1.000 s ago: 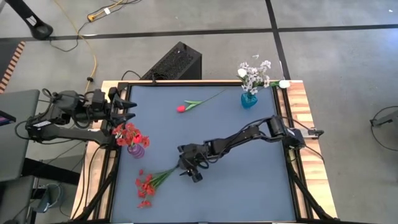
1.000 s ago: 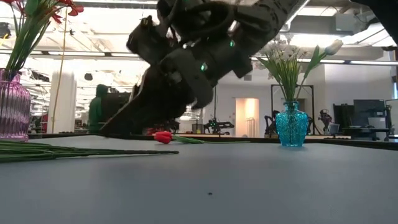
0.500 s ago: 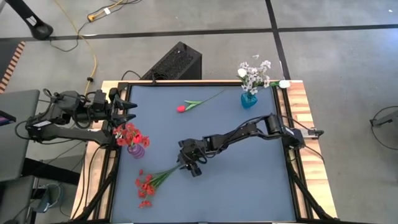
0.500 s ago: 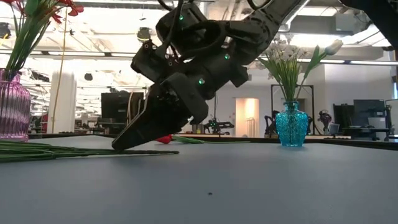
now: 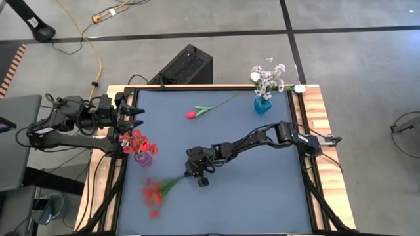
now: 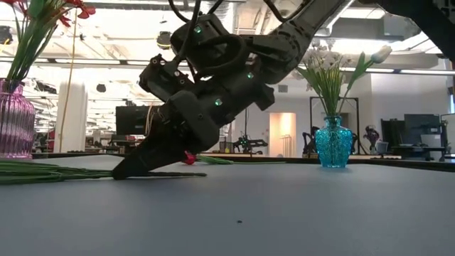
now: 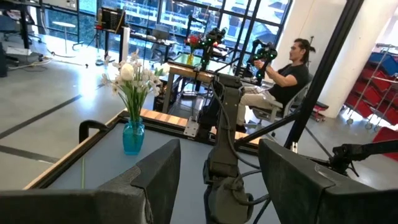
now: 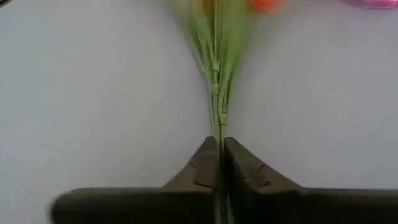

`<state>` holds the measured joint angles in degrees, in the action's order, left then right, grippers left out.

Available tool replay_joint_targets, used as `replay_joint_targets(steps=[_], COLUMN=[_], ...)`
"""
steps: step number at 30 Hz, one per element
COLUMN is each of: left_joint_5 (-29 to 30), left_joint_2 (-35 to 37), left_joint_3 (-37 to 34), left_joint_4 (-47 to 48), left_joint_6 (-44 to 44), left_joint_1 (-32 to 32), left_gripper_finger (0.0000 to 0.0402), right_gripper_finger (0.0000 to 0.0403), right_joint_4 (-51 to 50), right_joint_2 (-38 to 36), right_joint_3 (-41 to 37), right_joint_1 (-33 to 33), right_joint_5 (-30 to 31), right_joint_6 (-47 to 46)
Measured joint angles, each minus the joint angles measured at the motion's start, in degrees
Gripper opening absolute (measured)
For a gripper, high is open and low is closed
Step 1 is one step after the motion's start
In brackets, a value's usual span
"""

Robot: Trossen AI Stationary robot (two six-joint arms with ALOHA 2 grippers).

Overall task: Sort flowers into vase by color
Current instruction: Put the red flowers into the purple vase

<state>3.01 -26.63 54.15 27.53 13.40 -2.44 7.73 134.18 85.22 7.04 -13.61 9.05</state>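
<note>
One bunch of small red artificial blossoms on thin green stems [image 5: 159,190] lies flat on the dark blue table mat [image 5: 262,196], near its left front corner. My right gripper [image 5: 191,174] is pinched shut on the stem ends, fingers [image 8: 205,168] pressed together around them. My left gripper [image 5: 134,113] waits, jaws wide, at the mat's left edge, just behind the purple ribbed glass vase [image 5: 144,158] holding red flowers. I judge the bunch light, floppy and top-heavy; gripping higher would sway less. Open mat lies between bunch and vase, and the vase looks easy to tip.
</note>
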Motion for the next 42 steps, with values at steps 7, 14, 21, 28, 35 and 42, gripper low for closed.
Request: replay_joint_targets(steps=[7, 14, 21, 28, 35, 42], left_joint_5=[0.06, 3.06, 3.44, 8.19, 9.31, 8.78], left_joint_2=[0.00, 0.02, 0.20, 0.57, 0.39, -0.64], left_joint_3=[0.00, 0.00, 0.00, -0.02, -0.02, -0.02], left_joint_4=[-0.02, 0.02, 0.11, 0.02, 0.07, 0.05], left_joint_6=[0.57, 0.84, -4.20, -11.20, -9.67, -8.14], left_joint_1=[-0.02, -0.02, -0.02, -0.05, -0.06, -0.06], left_gripper_finger=[0.0204, 0.0204, 0.0204, 0.0204, 0.0204, 0.0204], right_gripper_finger=[0.0029, 0.0029, 0.0029, 0.0029, 0.0029, 0.0029], right_joint_4=[-10.16, -14.99, 16.59, 44.19, 52.86, 54.93], right_joint_2=[-5.65, -15.53, -27.07, -31.96, -31.80, -29.54], right_joint_3=[-0.44, -5.52, -23.13, -28.26, -21.21, -11.91], right_joint_1=[-0.69, -3.92, -10.83, -14.02, -14.79, -14.69], right_joint_5=[-2.33, -10.81, -20.82, -21.17, -17.79, -10.16], right_joint_6=[1.63, 7.99, 0.85, -8.27, -11.00, -9.37])
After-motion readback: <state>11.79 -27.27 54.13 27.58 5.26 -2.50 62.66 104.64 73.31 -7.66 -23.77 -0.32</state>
